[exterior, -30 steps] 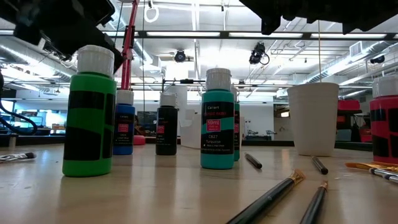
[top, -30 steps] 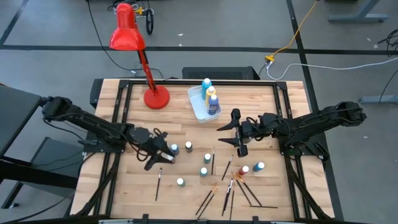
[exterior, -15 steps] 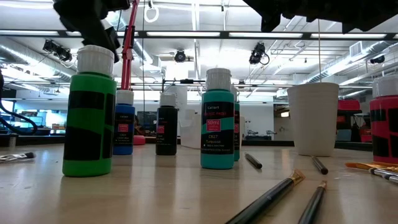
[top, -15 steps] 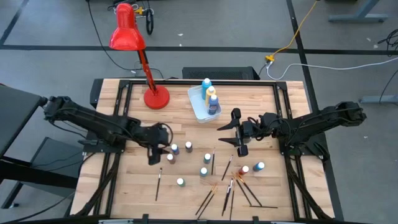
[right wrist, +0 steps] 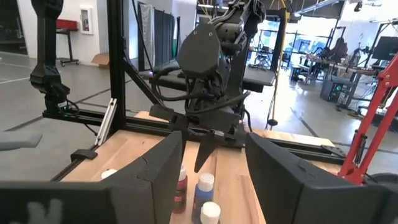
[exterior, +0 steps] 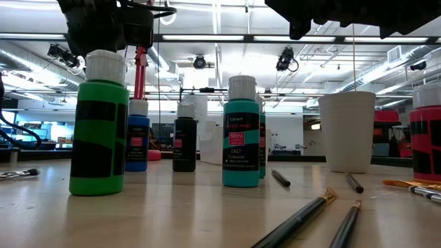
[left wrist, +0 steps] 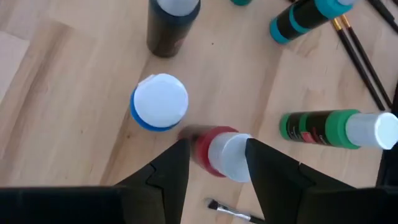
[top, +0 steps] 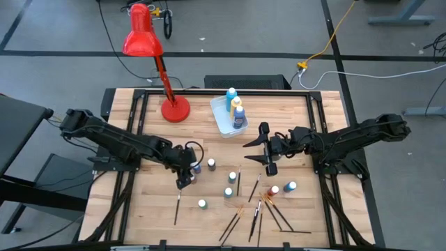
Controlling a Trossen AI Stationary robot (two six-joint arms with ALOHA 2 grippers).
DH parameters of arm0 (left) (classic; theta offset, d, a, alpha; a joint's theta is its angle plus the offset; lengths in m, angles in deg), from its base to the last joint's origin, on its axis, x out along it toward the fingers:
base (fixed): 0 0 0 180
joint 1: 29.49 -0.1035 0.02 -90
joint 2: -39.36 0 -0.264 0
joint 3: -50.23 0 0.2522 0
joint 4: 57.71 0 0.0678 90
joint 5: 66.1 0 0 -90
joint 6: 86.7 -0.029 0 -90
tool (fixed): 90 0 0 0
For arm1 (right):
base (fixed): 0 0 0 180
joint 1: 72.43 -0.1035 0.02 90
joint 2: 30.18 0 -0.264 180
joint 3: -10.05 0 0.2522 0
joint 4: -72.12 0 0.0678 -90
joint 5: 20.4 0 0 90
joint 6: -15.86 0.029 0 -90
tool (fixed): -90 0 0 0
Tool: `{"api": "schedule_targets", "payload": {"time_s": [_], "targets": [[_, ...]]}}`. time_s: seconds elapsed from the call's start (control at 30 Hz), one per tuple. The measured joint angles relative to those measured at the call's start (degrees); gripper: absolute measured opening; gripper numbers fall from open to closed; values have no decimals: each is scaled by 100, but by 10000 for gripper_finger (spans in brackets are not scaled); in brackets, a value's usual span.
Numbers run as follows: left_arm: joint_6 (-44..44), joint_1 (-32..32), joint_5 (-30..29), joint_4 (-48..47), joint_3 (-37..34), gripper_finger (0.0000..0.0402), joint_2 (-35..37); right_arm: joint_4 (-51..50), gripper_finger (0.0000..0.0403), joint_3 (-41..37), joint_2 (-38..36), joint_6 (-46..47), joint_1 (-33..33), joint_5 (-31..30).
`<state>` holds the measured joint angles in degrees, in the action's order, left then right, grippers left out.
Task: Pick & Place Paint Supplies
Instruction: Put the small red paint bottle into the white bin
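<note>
Barely begun — three bottles (top: 235, 110) stand in the tub (top: 221, 120) at top centre; the left claw (top: 185, 171) hovers wide over a red bottle (left wrist: 219, 152), the right claw (top: 264, 148) idle, wide.

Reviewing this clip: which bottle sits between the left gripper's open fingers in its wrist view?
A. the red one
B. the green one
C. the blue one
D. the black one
A: the left gripper frames the red bottle between its open fingers, with the blue bottle beside it and the green bottle off to the side.
</note>
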<state>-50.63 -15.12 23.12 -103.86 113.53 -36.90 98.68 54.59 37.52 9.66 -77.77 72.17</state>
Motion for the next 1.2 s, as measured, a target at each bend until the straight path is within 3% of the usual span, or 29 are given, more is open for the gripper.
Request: {"api": "schedule_targets", "payload": {"time_s": [0.43, 0.73, 1.03, 1.2], "targets": [[395, 121, 147, -389, 439, 206, 6, 7, 178, 0, -2, -31, 0, -15], [-389, 618, -1056, -399, 441, 215, 15, -50, 178, 0, -2, -38, 0, -15], [-96, 882, -1365, -379, 426, 216, 15, -59, 178, 0, -2, -59, 0, -13], [20, 883, -1341, 68, -17, 216, 19, -57, 178, 0, -2, -57, 0, 4]]}}
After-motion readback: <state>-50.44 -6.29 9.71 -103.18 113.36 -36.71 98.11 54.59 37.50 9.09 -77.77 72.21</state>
